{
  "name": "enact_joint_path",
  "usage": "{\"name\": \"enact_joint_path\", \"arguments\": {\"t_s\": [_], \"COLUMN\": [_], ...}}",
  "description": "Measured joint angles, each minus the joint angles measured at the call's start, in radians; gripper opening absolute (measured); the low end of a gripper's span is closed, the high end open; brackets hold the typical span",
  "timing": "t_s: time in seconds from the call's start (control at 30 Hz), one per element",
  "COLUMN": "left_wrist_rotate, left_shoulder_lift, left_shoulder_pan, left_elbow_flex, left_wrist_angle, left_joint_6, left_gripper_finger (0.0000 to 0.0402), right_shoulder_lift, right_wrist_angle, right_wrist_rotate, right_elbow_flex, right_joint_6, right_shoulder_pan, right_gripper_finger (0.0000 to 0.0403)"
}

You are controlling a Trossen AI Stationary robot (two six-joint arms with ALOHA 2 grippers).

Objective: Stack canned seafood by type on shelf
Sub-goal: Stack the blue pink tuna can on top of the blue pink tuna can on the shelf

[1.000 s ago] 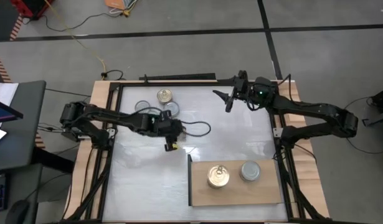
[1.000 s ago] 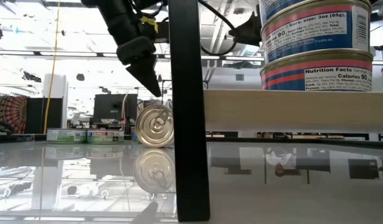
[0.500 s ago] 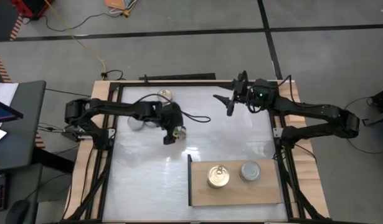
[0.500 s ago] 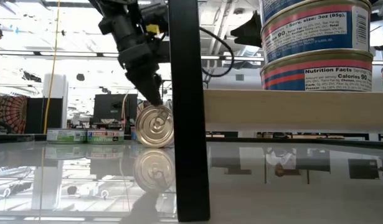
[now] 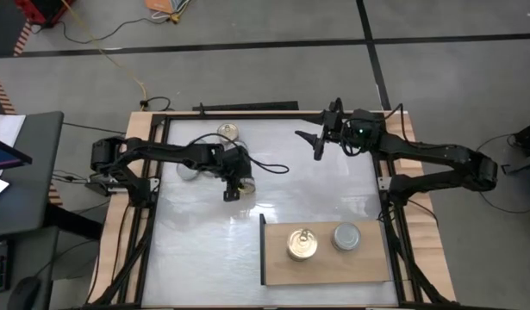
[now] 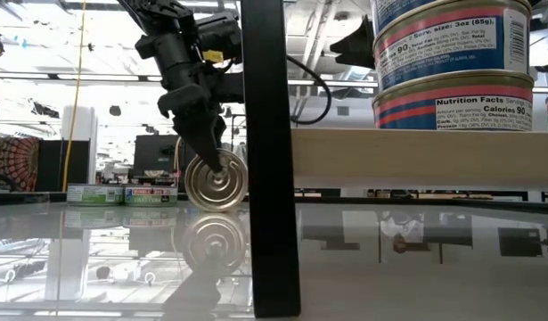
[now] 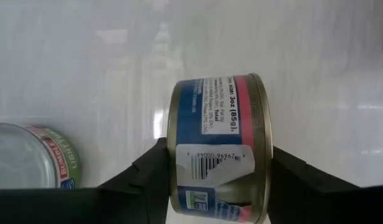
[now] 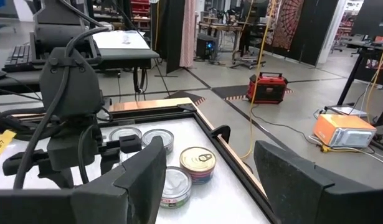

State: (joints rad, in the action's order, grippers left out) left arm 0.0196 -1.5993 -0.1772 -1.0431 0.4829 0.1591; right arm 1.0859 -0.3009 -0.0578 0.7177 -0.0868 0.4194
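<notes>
left gripper (image 6: 207, 153) reached down, fingers clamped on round blue-and-pink labelled tin (image 7: 219, 149) standing on edge; green-labelled tins (image 6: 122, 193) just behind. right gripper (image 5: 316, 142) hovered beyond tin, jaws apart, empty.

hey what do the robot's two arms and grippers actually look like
Both arms are dark, slim and jointed. The left gripper has tapered black jaws, a small yellow tag on its wrist and a black cable looping off it. The right gripper is matching black, with a small green light on its wrist.
</notes>
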Motion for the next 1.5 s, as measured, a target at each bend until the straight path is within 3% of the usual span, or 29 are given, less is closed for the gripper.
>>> {"name": "enact_joint_path", "arguments": {"t_s": [0.27,0.43,0.6,0.77,0.87,1.03,1.33,1.5], "left_wrist_rotate": [-0.06,-0.055,0.071,0.307,0.393,0.406,0.415,0.473], "left_shoulder_lift": [0.089,0.211,0.267,0.247,0.212,0.13,-0.064,-0.181], "left_shoulder_pan": [0.0,-0.001,0.0,0.002,0.025,0.104,0.231,0.274], "left_elbow_flex": [-0.025,-0.027,-0.028,-0.028,-0.035,-0.145,-0.442,-0.571], "left_wrist_angle": [0.012,-0.115,-0.273,-0.537,-0.654,-0.637,-0.371,-0.283], "left_joint_6": [-0.017,-0.082,-0.287,-0.541,-0.655,-0.66,-0.612,-0.617], "left_gripper_finger": [0.0185,0.0185,0.0185,0.0185,0.0185,0.0185,0.0185,0.0185], "right_shoulder_lift": [0.0,-0.009,-0.067,-0.141,-0.176,-0.206,-0.212,-0.211], "right_wrist_angle": [0.015,0.02,0.133,0.255,0.297,0.331,0.352,0.352], "right_wrist_rotate": [0.0,0.001,0.006,0.006,0.006,0.006,0.006,0.006], "right_elbow_flex": [0.0,0.0,0.0,0.0,-0.002,-0.02,-0.02,-0.02], "right_joint_6": [-0.003,-0.005,-0.056,-0.079,-0.062,-0.057,-0.06,-0.052], "right_shoulder_pan": [0.0,0.008,0.027,0.077,0.104,0.113,0.118,0.118], "right_gripper_finger": [0.0272,0.0272,0.0272,0.0272,0.0272,0.0272,0.0272,0.0272]}}
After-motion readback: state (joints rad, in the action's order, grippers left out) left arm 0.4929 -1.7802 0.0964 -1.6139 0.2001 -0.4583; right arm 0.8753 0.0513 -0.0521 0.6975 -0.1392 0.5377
